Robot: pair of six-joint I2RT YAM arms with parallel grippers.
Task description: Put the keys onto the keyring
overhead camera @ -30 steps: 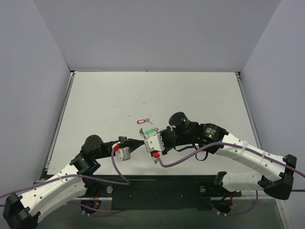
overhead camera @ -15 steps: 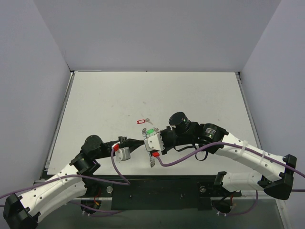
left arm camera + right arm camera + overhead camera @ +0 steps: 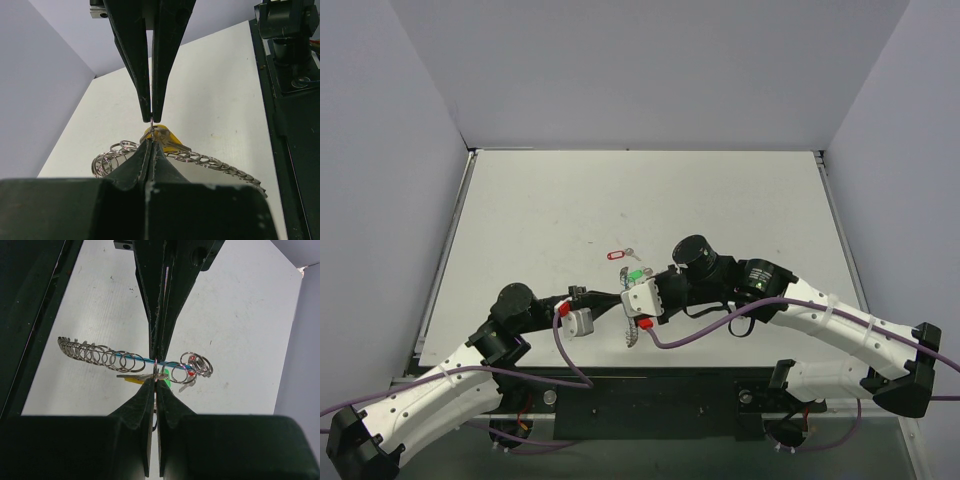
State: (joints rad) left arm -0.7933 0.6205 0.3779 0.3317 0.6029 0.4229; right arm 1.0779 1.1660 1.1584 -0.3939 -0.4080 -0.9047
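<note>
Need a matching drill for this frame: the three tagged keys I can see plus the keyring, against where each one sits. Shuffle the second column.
Column 1
1. red-tagged key
2. yellow-tagged key
3. green-tagged key
4. keyring

Column 2
A. strung sideways across the tips of the right gripper
B. right wrist view: under the coil, just left of the gripper tips
C. alone on the table, away from the coil
D. right wrist view: under the coil, just right of the gripper tips

Pairs: 1-C, 2-B, 3-D, 4-A
</note>
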